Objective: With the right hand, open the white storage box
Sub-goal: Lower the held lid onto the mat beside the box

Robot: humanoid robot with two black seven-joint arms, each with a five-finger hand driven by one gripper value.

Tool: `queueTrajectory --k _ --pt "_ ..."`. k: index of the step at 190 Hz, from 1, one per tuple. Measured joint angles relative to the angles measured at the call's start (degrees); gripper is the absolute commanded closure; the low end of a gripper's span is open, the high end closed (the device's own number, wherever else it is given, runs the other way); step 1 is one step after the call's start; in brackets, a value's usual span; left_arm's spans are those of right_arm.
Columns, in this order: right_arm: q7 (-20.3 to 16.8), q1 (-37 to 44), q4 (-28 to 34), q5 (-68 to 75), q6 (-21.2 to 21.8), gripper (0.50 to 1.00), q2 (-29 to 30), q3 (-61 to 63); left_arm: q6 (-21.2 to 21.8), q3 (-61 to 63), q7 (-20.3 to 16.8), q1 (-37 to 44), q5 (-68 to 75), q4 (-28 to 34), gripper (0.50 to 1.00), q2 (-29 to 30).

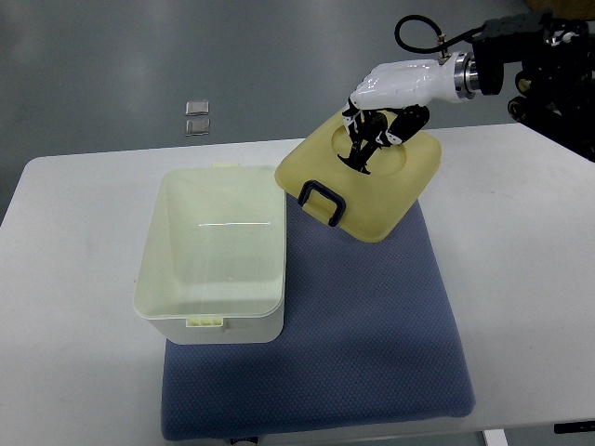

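Lid (372, 181) hanging tilted, clear of open storage box (218, 255), over mat (372, 316). Right hand (386, 116) pinching the rim of its round recess, fingers closed. Looking light, stiff, slick plastic; handle (322, 200) offering surer hold.

White storage box (216, 255) open, upright; yellowish lid (367, 181) tilted just beside it.

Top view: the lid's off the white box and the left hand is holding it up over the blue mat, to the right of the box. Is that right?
Not quite. The top view shows the right hand holding the lid, its arm coming in from the picture's right edge. The rest stands: the white box is open and the lid is over the blue mat, right of the box.
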Motion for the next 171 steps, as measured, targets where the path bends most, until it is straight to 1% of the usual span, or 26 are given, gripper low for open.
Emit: queueTrajectory --k 43,85,121,171 --pt "0.0 -3.2 -4.0 -0.3 -1.7 1.000 0.4 0.0 0.0 0.0 0.0 0.0 0.0 0.0 0.500 0.0" --pt "0.0 -3.5 -7.6 0.0 -2.1 1.000 0.2 0.1 0.0 0.0 0.0 0.0 0.0 0.0 0.500 0.0" --pt "0.0 -3.6 -8.0 0.3 -2.2 1.000 -0.2 0.3 0.0 0.0 0.0 0.0 0.0 0.0 0.500 0.0" --pt "0.0 -6.3 -7.6 0.3 -3.0 1.000 0.9 0.3 0.0 0.0 0.0 0.0 0.0 0.0 0.500 0.0"
